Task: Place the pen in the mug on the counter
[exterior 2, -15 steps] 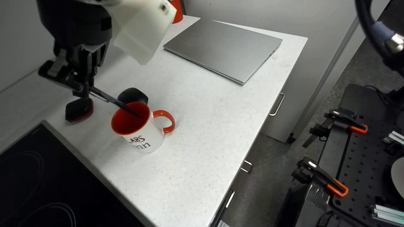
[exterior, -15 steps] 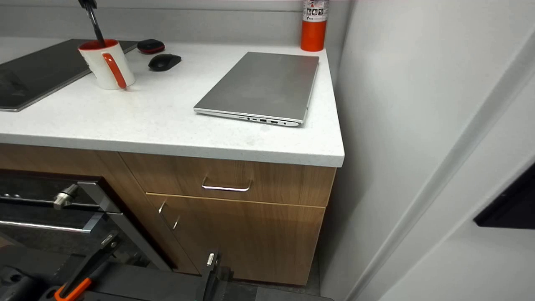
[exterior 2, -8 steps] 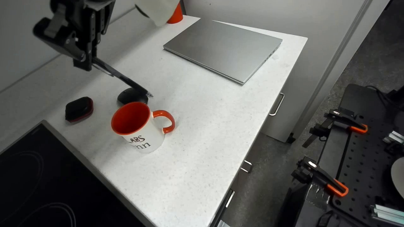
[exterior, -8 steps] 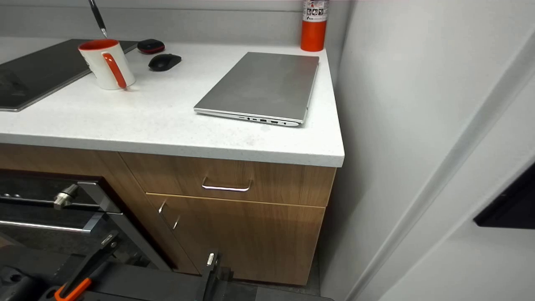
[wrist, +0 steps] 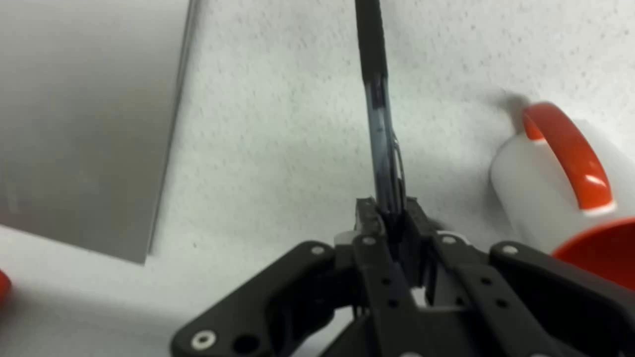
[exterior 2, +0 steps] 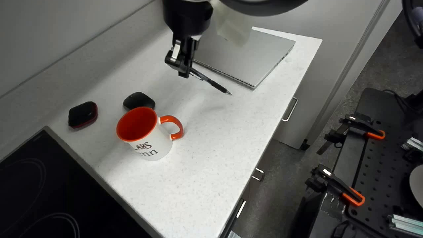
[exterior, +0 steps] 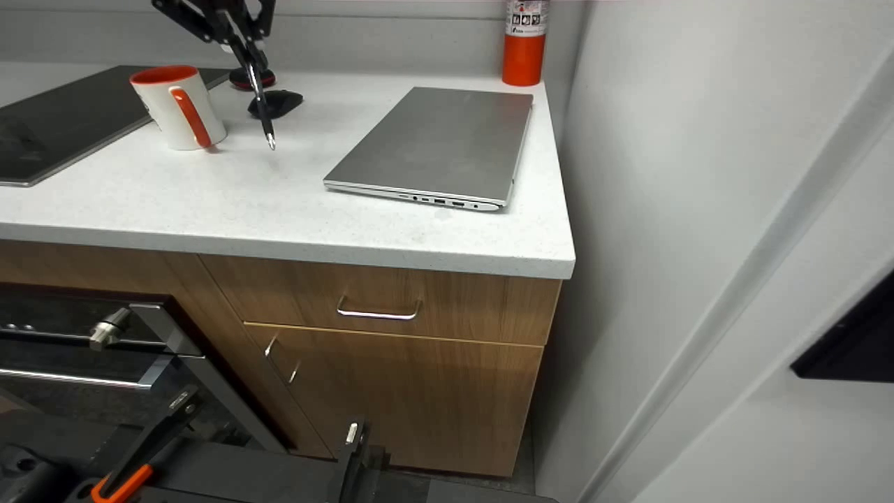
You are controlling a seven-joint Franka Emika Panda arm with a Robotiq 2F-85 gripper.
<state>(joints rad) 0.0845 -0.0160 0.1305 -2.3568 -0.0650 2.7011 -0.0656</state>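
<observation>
Under the mug (exterior 2: 155, 145), a smooth white counter (exterior 2: 211, 158) with fine grey specks and patches of soft reflected light. On the mug, white sides, an orange-red inside and handle (exterior: 192, 119), and dark lettering, partly turned out of sight in an exterior view. Behind the mug, in both exterior views, a plain grey back wall (exterior: 384, 45).

On the mug's side away from the handle, a black glass cooktop (exterior 2: 39, 198) with a metal edge and, in an exterior view, faint rings. Near the mug, toward the back, a black mouse (exterior 2: 139, 100) and a rounded black thing (exterior 2: 83, 114) with a red edge. Well apart from the mug, on the handle side, a closed grey laptop (exterior: 436, 143); farther off, an upright red canister (exterior: 524, 59) with a white label and a pale smooth panel (exterior: 698, 175).

Lower than the mug, in an exterior view, a brown wood-grain drawer (exterior: 384, 283) and cupboard front (exterior: 412, 405) with slim metal handles (exterior: 377, 316), plus a black oven (exterior: 70, 402) with a metal knob (exterior: 110, 328). Across a strip of dark grey floor (exterior 2: 287, 175) from the mug, a black table (exterior 2: 380, 185) full of small holes, with orange-handled clamps (exterior 2: 340, 185) at its edge.

Off the mug's handle side, over the counter, the claw (wrist: 392, 215), narrow, with the pen (wrist: 380, 129) pinched between its fingers (wrist: 367, 213). Pen outside the mug, tilted in the air, with a silver tip (exterior: 271, 142) at the low end; in the wrist view, between mug and laptop.
</observation>
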